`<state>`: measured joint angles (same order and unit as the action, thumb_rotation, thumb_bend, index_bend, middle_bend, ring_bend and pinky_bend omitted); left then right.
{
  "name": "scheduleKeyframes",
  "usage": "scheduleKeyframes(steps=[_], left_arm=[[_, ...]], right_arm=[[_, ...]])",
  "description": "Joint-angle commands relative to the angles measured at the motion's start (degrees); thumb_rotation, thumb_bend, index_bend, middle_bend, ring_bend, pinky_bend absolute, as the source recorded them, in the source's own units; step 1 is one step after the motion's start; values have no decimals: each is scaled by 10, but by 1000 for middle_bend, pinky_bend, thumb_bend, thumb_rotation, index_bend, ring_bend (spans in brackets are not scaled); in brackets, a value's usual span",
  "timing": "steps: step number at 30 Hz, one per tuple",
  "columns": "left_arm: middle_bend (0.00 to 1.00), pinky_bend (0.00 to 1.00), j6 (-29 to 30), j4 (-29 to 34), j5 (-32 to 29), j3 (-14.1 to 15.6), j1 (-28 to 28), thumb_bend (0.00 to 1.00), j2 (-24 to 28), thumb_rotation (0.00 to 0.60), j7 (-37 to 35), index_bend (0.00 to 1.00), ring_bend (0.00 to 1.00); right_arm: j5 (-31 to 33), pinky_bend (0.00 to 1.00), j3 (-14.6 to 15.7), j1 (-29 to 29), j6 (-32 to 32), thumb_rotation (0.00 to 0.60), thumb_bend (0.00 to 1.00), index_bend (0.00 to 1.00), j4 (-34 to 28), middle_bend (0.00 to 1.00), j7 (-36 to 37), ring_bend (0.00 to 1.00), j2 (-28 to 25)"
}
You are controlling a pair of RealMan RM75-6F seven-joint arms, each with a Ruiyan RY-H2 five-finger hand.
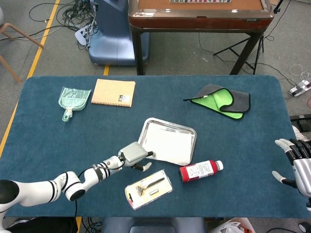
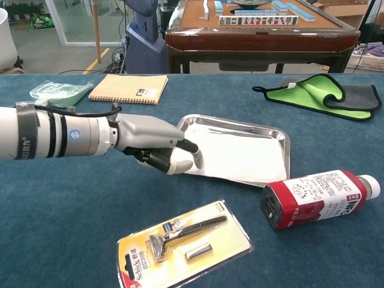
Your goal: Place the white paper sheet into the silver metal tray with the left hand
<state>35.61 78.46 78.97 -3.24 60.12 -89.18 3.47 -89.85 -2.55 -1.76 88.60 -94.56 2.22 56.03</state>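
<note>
On our blue table (image 1: 48,131) lie a tray (image 1: 192,133), notebook (image 1: 113,92), dustpan (image 1: 74,99), cloth (image 1: 221,100), bottle (image 1: 199,170) and razor pack (image 1: 148,189).

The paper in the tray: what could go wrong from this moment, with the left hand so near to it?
The left hand has its fingers at the near corner of the paper; pulling away could drag the sheet out of the tray. The sheet's near edge seems to lie over the rim, so it may slide off. A low retreat might sweep the razor pack.
</note>
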Motion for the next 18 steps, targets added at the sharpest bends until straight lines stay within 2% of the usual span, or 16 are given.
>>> scheduleKeyframes(steps=[1,18], left_arm=[[1000,1000,-4,-6,-12,-3,1,465,-5,84,10,212,1000],[1000,1000,-20,-33,-69,-8,8,463,-23,87,68,213,1000]], right_arm=[[0,144,0,0,1,600,49,203,0,197,1,115,0],[1,145,-1,3,4,600,49,203,2,197,3,115,0]])
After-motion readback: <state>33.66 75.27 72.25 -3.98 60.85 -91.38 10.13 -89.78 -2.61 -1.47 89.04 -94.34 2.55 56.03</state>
